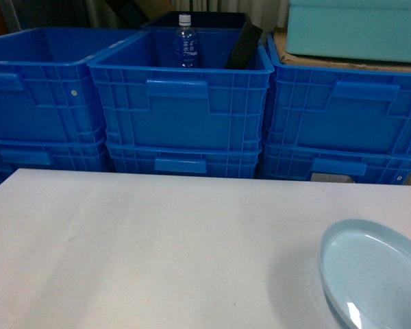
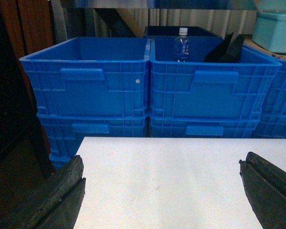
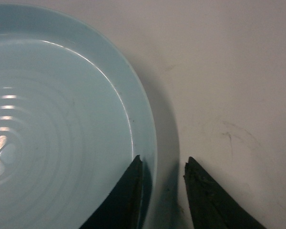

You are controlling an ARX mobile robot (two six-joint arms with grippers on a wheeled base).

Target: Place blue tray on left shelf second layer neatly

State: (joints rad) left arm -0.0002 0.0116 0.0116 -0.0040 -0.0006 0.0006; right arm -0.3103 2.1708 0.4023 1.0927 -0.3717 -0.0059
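Observation:
The blue tray, a pale glossy dish, shows at the bottom right of the head view, tilted, with a shadow on the white table to its left. In the right wrist view the blue tray fills the left side. My right gripper is closing on its rim, one finger inside the dish and one outside. My left gripper hangs wide open over the table's left part with nothing between its fingers. The left shelf second layer is out of view.
Deep royal-blue crates stand stacked in a row right behind the table's far edge. The middle one holds a water bottle. A turquoise container sits on cardboard on the right crate. A dark cabinet stands left of the table.

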